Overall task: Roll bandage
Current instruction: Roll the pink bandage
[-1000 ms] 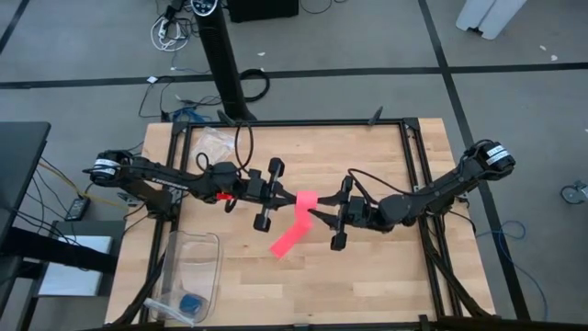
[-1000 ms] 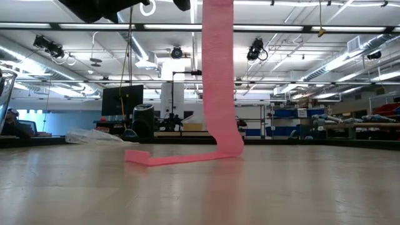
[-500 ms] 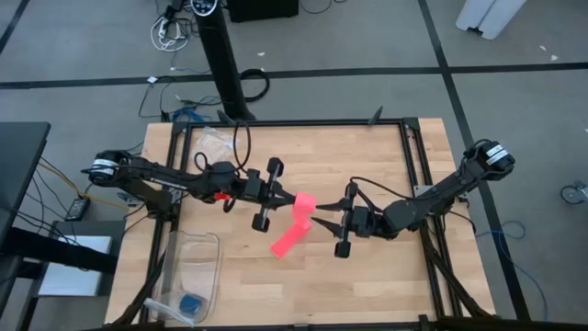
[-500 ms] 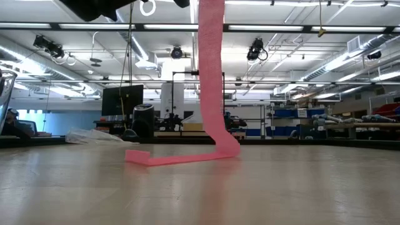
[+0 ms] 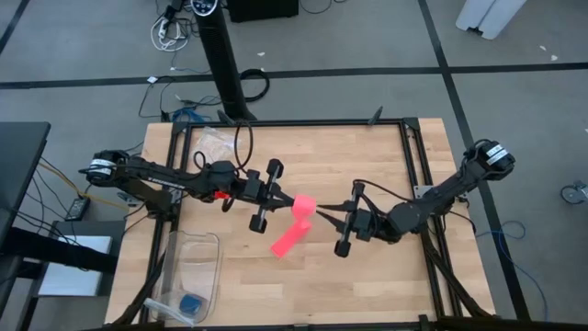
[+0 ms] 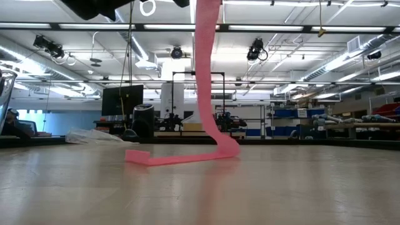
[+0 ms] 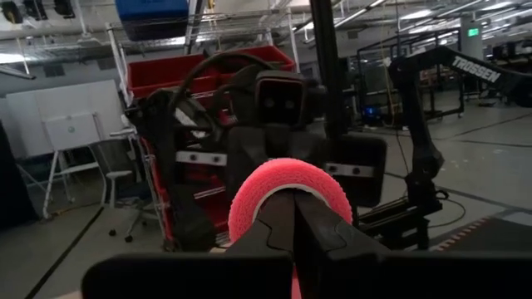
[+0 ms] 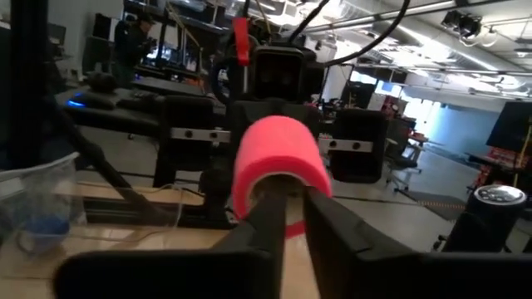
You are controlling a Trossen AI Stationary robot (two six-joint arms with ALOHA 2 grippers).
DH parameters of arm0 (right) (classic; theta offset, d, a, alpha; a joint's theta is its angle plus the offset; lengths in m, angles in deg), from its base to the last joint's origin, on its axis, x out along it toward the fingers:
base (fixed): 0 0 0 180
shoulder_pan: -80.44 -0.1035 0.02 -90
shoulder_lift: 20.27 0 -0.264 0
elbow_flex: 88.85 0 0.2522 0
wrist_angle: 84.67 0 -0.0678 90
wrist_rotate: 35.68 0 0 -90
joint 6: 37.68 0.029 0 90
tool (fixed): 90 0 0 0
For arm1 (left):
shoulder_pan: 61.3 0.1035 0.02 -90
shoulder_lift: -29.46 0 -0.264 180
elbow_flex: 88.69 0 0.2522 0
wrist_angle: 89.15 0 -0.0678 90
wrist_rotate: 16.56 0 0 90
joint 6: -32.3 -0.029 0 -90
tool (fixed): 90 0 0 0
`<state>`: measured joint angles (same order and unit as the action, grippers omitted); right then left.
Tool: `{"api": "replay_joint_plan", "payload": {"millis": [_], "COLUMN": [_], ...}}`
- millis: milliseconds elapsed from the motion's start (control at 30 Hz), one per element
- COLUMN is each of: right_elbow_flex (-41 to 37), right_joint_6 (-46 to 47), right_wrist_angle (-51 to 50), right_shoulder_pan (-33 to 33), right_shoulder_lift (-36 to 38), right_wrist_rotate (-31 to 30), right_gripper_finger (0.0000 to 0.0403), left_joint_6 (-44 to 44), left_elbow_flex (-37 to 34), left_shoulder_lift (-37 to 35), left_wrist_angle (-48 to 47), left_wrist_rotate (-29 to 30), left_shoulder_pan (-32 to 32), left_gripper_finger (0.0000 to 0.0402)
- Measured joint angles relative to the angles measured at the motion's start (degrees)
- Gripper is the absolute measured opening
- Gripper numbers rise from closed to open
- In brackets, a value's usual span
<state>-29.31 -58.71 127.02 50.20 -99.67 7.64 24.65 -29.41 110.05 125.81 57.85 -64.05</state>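
Low view, nearest first: the loose tail of the bandage (image 6: 181,158) lies flat on the table (image 6: 281,187), curls up at a bend, and climbs straight out of the top of the picture. It hangs limp, so I judge it light, soft and stretchy, with no stiffness to help me; it will sag, twist or slip off the roll if I let the tension go.

Above the table's middle, the rolled part (image 5: 302,204) is held aloft between my two arms, with the tail dropping toward the near-left. My left gripper (image 7: 293,218) comes in from the left with its fingers pressed together on the inner turn of the roll, which arches over my fingertips. My right gripper (image 8: 291,198) faces it from the right, fingers nearly together and tucked under the same loop; whether they truly pinch the fabric I cannot tell.

I would take hold at the roll's edge, gripping several layers at once, never the single hanging strip.

Near-left sits a clear bin (image 5: 197,267) holding a small blue object (image 5: 191,302).
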Motion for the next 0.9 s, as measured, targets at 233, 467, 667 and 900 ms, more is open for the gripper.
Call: {"api": "replay_joint_plan", "payload": {"millis": [233,467,667,900], "right_elbow_flex": [0.0,0.0,0.0,0.0], "right_joint_6": [0.4,3.2,4.9,3.8], "right_wrist_angle": [-0.2,-0.1,-1.0,-0.2], "right_shoulder_pan": [2.3,4.1,5.0,3.0], "right_shoulder_lift": [-0.1,-0.1,-0.2,0.0], "right_wrist_rotate": [2.8,6.2,6.5,1.9], "right_gripper_finger": [0.0015,0.0003,0.0016,0.0050], "left_joint_6": [-0.2,-0.3,0.1,0.3], "left_elbow_flex": [0.0,0.0,-0.1,-0.1], "left_shoulder_lift": [0.0,0.3,0.4,0.2], "left_wrist_angle": [-1.3,-2.7,-2.6,-1.8], "left_wrist_rotate": [-0.1,-0.1,0.8,1.2], "left_shoulder_pan": [0.0,0.0,0.1,1.4], "left_gripper_finger": [0.0000,0.0000,0.0000,0.0000]}}
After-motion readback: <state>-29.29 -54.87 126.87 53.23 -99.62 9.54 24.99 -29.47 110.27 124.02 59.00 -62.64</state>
